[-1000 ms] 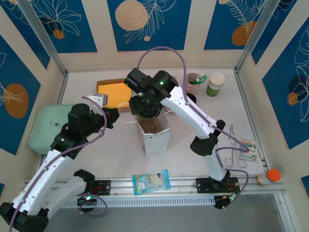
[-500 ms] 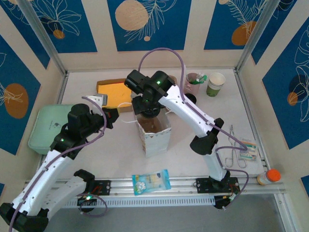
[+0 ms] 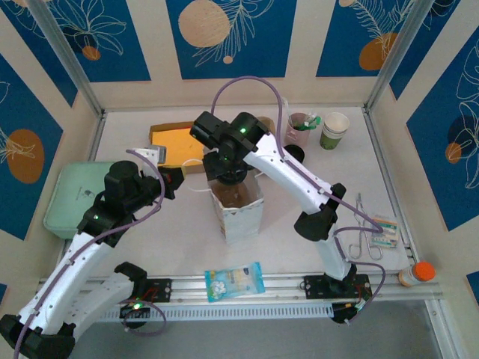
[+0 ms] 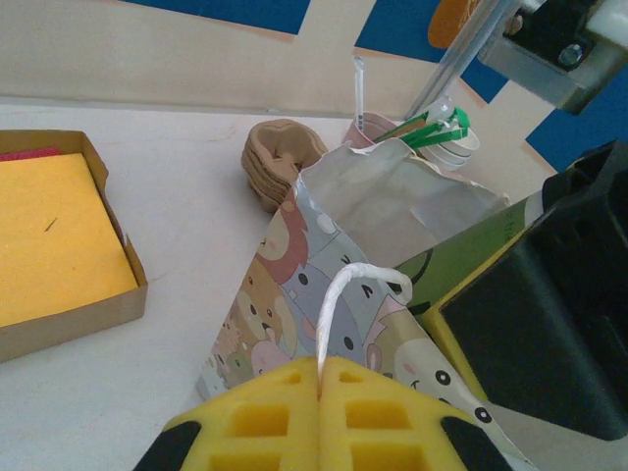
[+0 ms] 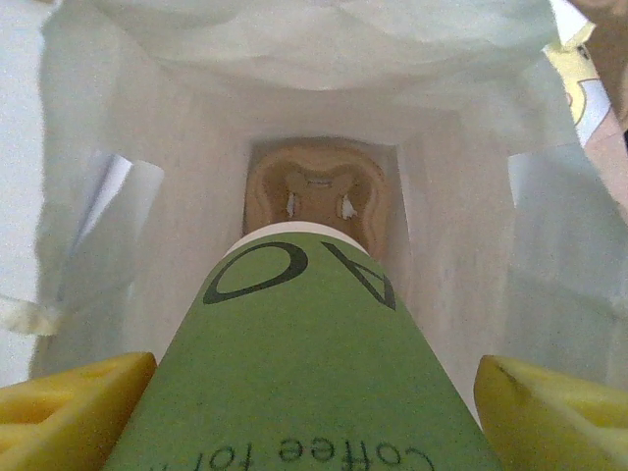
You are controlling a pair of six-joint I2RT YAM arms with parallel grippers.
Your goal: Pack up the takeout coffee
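Observation:
The takeout coffee (image 5: 299,363), a green paper cup with black lettering and a white rim, hangs base down between the yellow fingers of my right gripper (image 5: 314,417), which is shut on it. It points into the open mouth of the paper bag (image 3: 239,213). A brown pulp cup carrier (image 5: 316,191) lies on the bag's bottom right under the cup. In the top view, my right gripper (image 3: 228,176) sits over the bag's opening. My left gripper (image 4: 320,378) is shut on the bag's white twisted handle (image 4: 339,294), on the bag's left.
A second green cup (image 3: 334,131) and the pink cup of stirrers (image 3: 301,129) stand at the back right, a black lid (image 3: 294,153) near them. A box with a yellow pad (image 3: 176,142) sits behind the bag, a green tray (image 3: 71,196) lies left, and a snack packet (image 3: 234,280) at the front.
My right wrist has come down slightly over the bag, with the cup still held. The left arm and the bag have stayed put.

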